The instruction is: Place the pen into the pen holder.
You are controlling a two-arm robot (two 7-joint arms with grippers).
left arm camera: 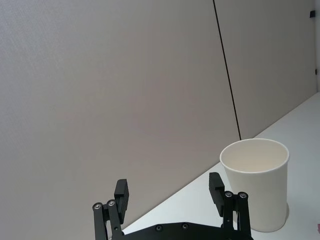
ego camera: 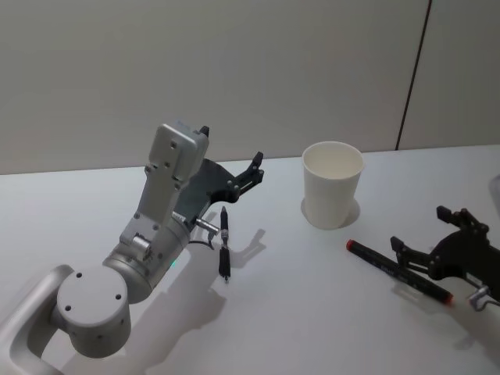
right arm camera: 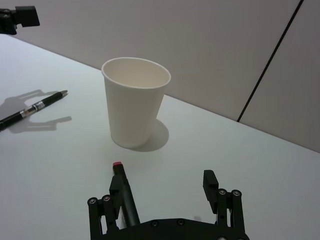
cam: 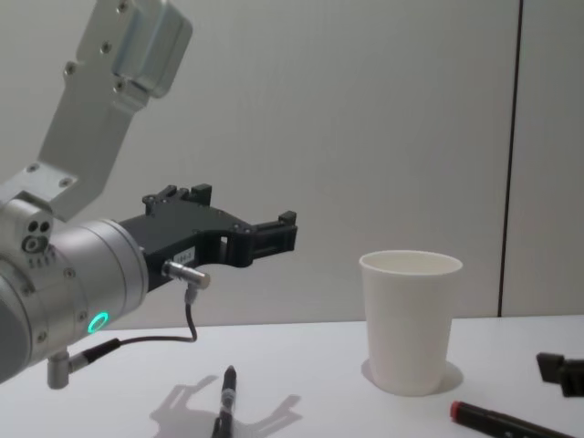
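Note:
The pen holder, a white paper cup (ego camera: 332, 183) (right arm camera: 135, 102) (left arm camera: 257, 185) (cam: 411, 319), stands upright on the white table. One black pen (ego camera: 225, 242) (right arm camera: 35, 107) (cam: 225, 397) lies on the table below my left gripper (ego camera: 233, 150) (left arm camera: 170, 192) (cam: 245, 208), which hangs open and empty in the air, facing the cup. A second black pen with red ends (ego camera: 398, 271) (right arm camera: 122, 192) (cam: 506, 422) lies right of the cup. My right gripper (ego camera: 422, 229) (right arm camera: 162, 182) sits low and open over it, the pen lying along one finger.
The white table (ego camera: 312, 312) runs back to a grey wall (ego camera: 234, 70) with a dark vertical seam. My left arm's grey forearm (ego camera: 152, 226) rises over the table's left side.

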